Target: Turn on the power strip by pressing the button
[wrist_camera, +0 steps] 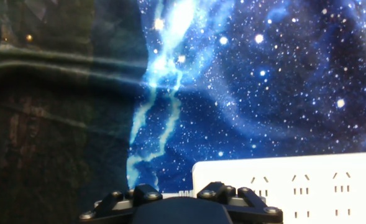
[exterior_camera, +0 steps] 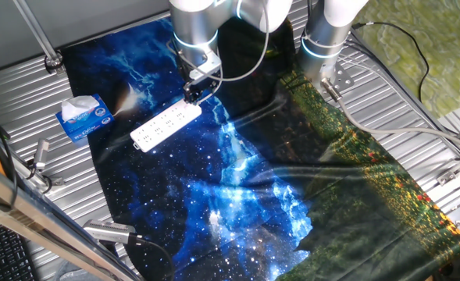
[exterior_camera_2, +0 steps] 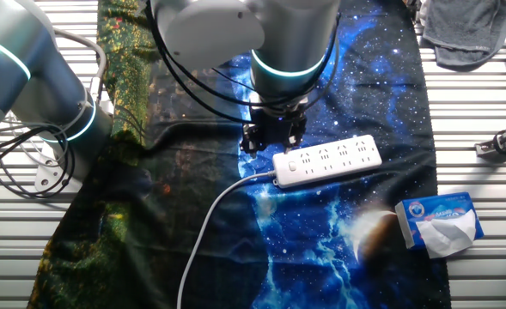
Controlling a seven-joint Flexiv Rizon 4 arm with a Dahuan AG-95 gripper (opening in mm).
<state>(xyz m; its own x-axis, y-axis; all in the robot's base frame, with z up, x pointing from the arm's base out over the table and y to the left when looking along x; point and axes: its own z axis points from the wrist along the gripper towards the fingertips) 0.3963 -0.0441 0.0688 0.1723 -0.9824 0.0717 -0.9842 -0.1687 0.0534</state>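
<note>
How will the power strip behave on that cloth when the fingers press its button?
The power strip lies flat and long, so it probably won't tip. It looks like light plastic on a wrinkled cloth, so it may slide or pivot. Its cord lies slack and likely offers little restraint.

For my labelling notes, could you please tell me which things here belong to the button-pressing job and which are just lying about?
Belong to the job:
power strip
its cord
gripper

Just lying about:
tissue box
grey cloth
starry sheet
</note>
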